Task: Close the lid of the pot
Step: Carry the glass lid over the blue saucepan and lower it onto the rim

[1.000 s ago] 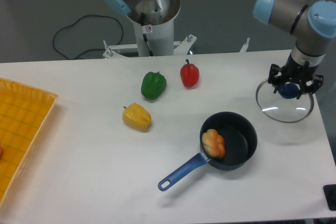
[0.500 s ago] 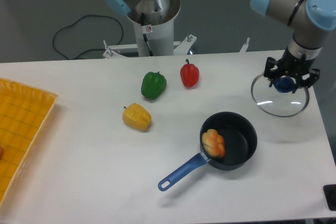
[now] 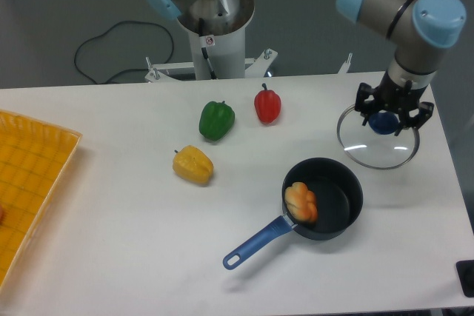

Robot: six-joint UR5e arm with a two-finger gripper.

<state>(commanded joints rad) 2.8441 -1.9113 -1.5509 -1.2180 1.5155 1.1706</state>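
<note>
The two-finger gripper [image 3: 386,120] clasped the round clear glass lid [image 3: 377,145] by its blue knob, and needed level centring over the dark-navy saucepan [image 3: 324,197].

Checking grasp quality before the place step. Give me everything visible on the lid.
The lid is a round disc of clear glass with a thin metal rim and a blue knob at its centre. The gripper is shut on that knob, jaws either side of it. The lid looks roughly level, tipped slightly toward the camera, and seems to hang above the table. It sits up and right of the pot, not over it. Nothing else touches it; a faint white glint shows on the glass.
</note>
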